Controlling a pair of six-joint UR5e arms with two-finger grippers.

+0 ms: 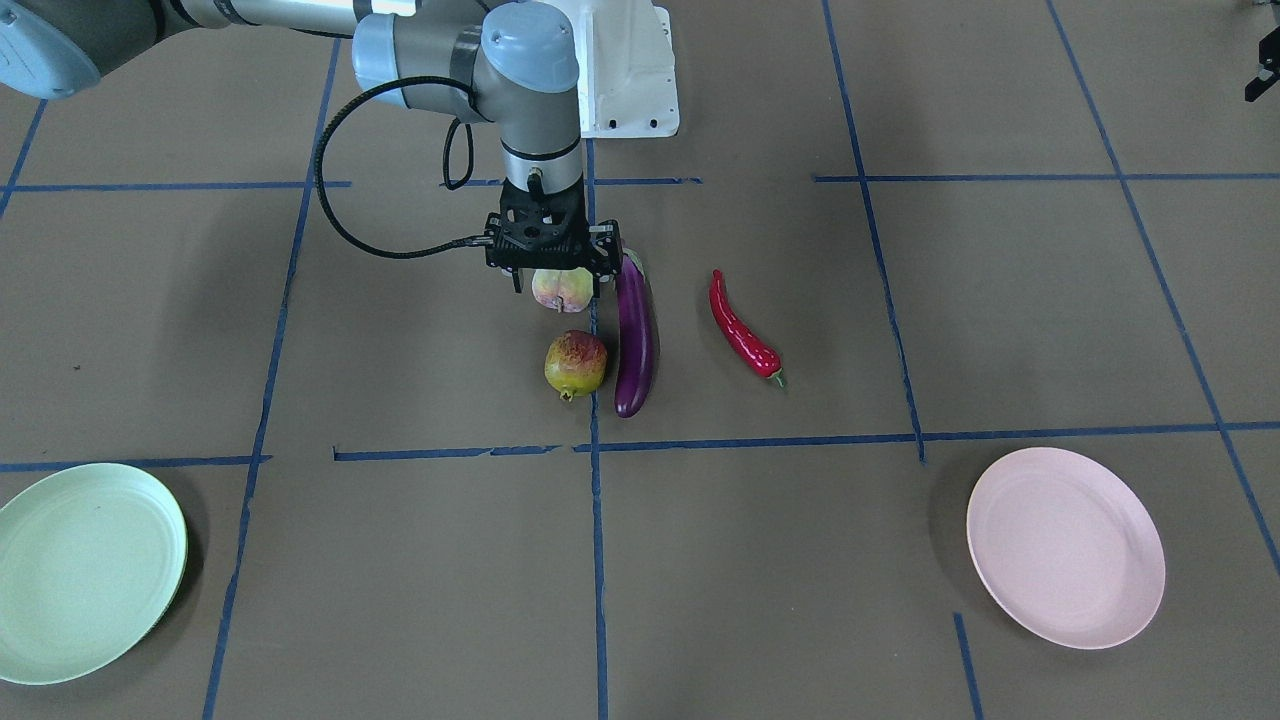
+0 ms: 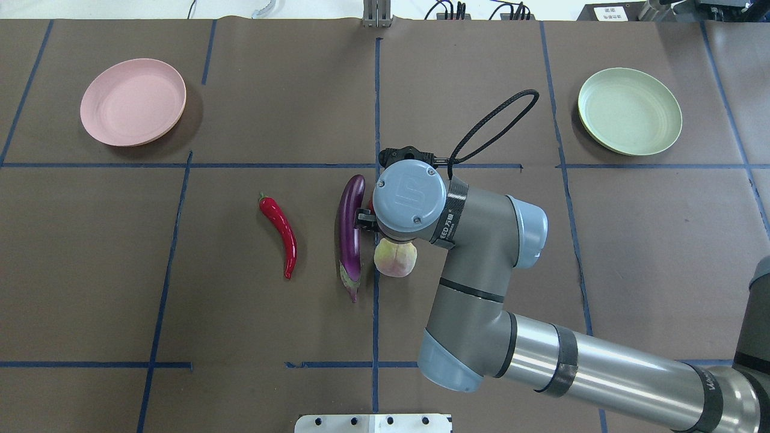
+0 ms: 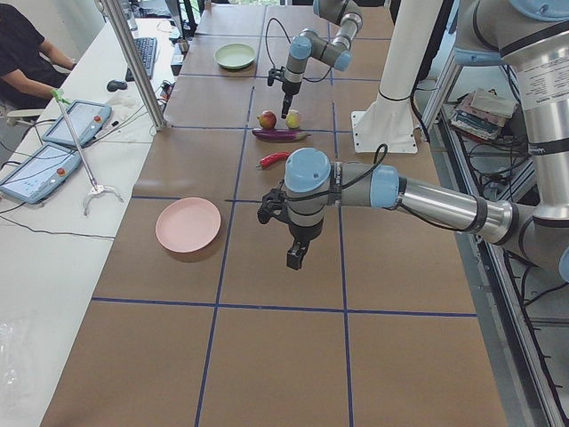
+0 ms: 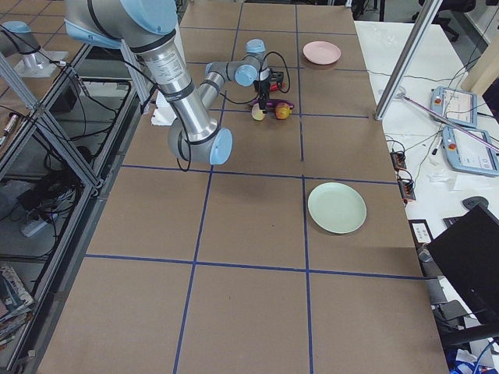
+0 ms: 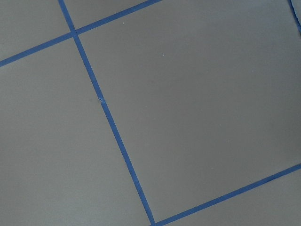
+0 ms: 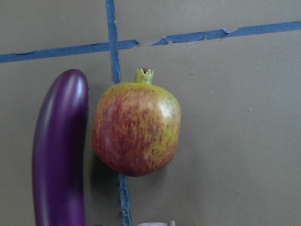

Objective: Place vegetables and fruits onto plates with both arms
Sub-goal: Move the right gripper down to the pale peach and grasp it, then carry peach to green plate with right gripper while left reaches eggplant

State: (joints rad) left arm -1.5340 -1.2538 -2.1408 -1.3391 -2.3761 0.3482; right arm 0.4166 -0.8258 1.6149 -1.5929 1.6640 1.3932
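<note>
My right gripper [image 1: 557, 282] hangs straight down over the pale peach [image 1: 562, 292], its open fingers on either side of the fruit. The peach also shows in the overhead view [image 2: 395, 258]. The red-and-yellow pomegranate [image 1: 575, 364] lies just in front of it and shows in the right wrist view [image 6: 136, 127]. The purple eggplant [image 1: 634, 335] lies beside both fruits. The red chili [image 1: 742, 328] lies apart from them. The green plate [image 1: 85, 570] and the pink plate [image 1: 1065, 545] stand empty at opposite table ends. My left gripper [image 3: 294, 259] hovers over bare table; I cannot tell whether it is open.
The white base block [image 1: 625, 70] stands at the robot's side of the table. Blue tape lines [image 1: 596, 520] divide the brown table cover into squares. The right arm's black cable [image 1: 330, 200] loops out beside its wrist. An operator [image 3: 22, 53] sits at the side bench.
</note>
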